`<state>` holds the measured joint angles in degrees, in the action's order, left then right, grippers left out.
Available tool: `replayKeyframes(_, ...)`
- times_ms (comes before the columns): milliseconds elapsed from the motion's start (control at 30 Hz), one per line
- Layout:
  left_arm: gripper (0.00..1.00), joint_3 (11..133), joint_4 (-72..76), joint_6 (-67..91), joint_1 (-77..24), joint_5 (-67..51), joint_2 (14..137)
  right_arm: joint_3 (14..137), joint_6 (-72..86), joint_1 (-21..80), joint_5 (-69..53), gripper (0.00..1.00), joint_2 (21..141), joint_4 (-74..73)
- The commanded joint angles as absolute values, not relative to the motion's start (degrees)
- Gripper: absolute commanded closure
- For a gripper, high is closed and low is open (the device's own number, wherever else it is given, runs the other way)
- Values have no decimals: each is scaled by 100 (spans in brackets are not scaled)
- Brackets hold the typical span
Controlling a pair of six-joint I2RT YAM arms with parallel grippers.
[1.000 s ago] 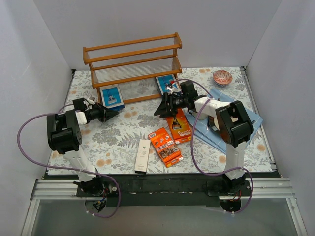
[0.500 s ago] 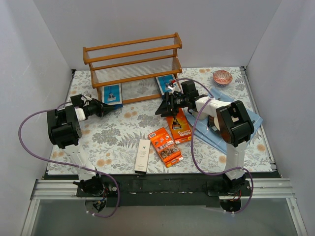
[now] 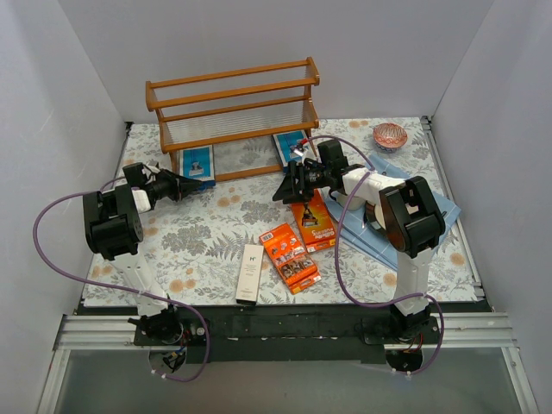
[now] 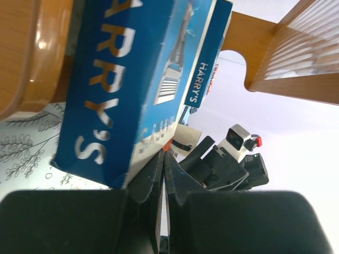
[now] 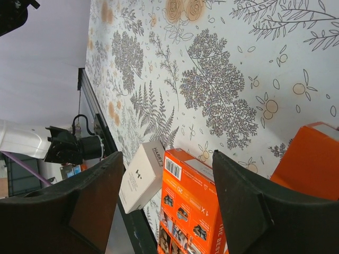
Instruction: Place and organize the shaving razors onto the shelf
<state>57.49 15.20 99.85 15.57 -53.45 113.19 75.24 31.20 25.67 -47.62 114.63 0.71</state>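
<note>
Blk/wht arms (image 3: 112, 228), purple cables (image 3: 335, 259)

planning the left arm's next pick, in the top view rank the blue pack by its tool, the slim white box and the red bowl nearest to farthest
From the left tool:
1. blue pack, just beyond the tool, on the left side.
2. slim white box, near edge, around the middle.
3. red bowl, far right corner.

Razor box (image 3: 250, 272) lies before the shelf (image 3: 237, 123).
</note>
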Motion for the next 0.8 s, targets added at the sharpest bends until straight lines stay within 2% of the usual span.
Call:
replayKeyframes(0, 97, 5801, 1855, 10187, 1512, -5282, 11347, 7796, 2822, 2558, -4641, 25, 11356, 9)
replayKeyframes(233, 94, 5608, 1740, 10090, 1433, -5046, 11040, 7647, 2742, 2566, -4605, 25, 11189, -106)
replayKeyframes(433, 92, 5476, 906, 9563, 1555, -4659, 10530, 7602, 2725, 2558, -4614, 25, 11127, -123)
replayKeyframes(567, 100, 5212, 800, 9431, 1617, -4614, 10178, 7585, 2716, 2549, -4632, 25, 11092, -141)
replayKeyframes(767, 100, 4756, 546, 9046, 1626, -4685, 9485, 7585, 2218, 2549, -4720, 25, 10987, -358)
